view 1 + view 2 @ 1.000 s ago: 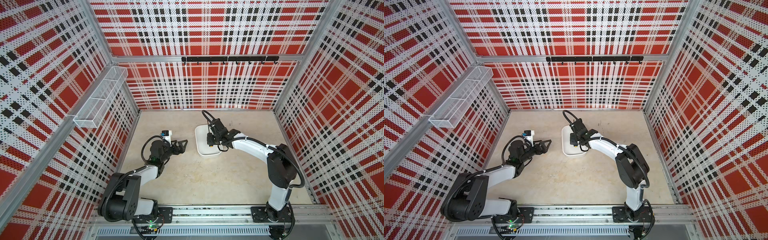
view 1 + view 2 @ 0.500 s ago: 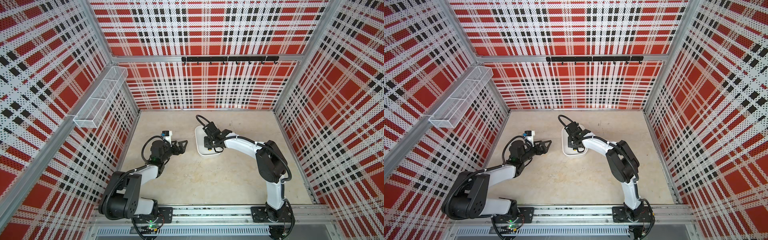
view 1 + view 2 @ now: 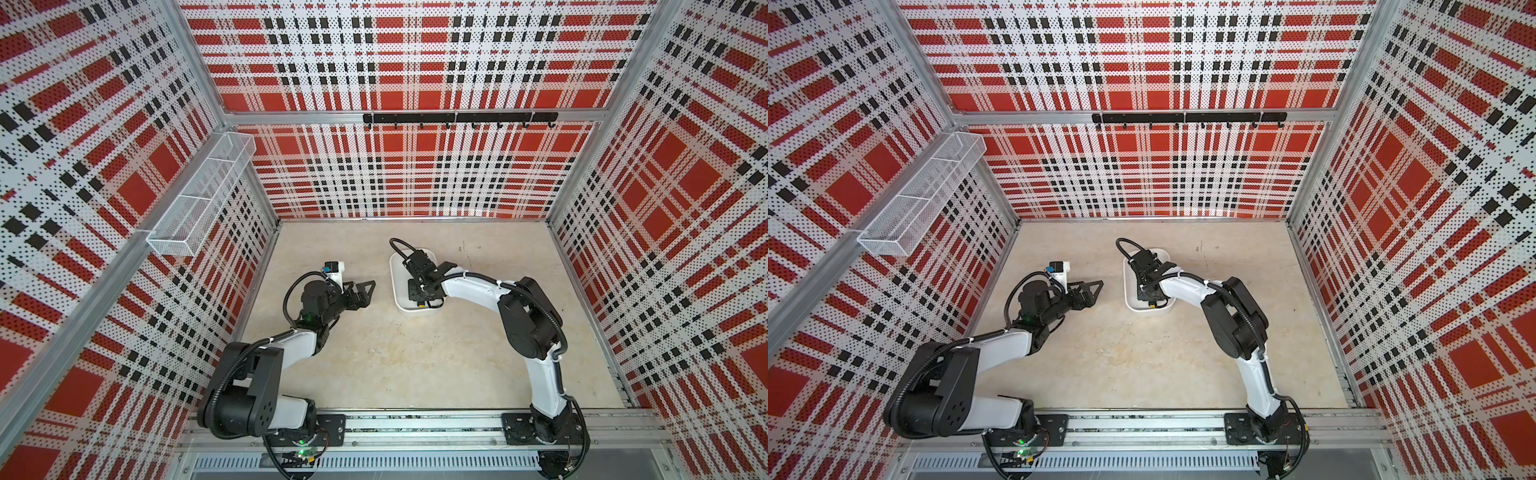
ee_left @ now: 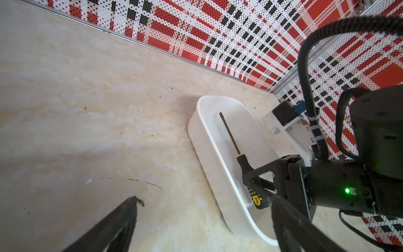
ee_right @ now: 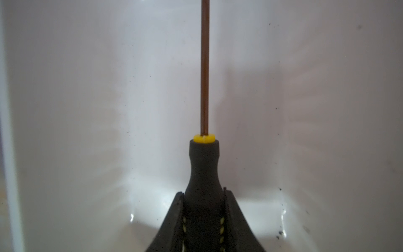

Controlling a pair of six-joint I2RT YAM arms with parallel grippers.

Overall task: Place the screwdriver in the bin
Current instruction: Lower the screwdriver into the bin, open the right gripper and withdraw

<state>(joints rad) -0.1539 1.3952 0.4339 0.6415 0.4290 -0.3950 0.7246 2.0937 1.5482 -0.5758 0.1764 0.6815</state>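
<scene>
The white bin (image 3: 394, 274) (image 3: 1128, 286) stands on the beige floor at the middle back. In the left wrist view the screwdriver (image 4: 230, 134) lies lengthwise inside the bin (image 4: 209, 159), its yellow end cap toward the near wall. My right gripper (image 3: 417, 293) (image 3: 1148, 291) reaches down into the bin, shut on the black handle. The right wrist view shows both fingers of this gripper (image 5: 204, 193) pressed against the screwdriver (image 5: 204, 165), low over the bin's floor (image 5: 87, 87). My left gripper (image 3: 365, 293) (image 3: 1092, 291) (image 4: 205, 205) hovers open and empty, left of the bin.
A long white wire-mesh basket (image 3: 199, 199) hangs on the left wall. A black hook rail (image 3: 457, 118) runs along the back wall. Plaid panels close in three sides, and the arms' metal base rail (image 3: 415, 424) lines the front edge.
My right arm has swung left and down with the screwdriver, bringing it lower into the bin. The left arm has stayed where it was.
</scene>
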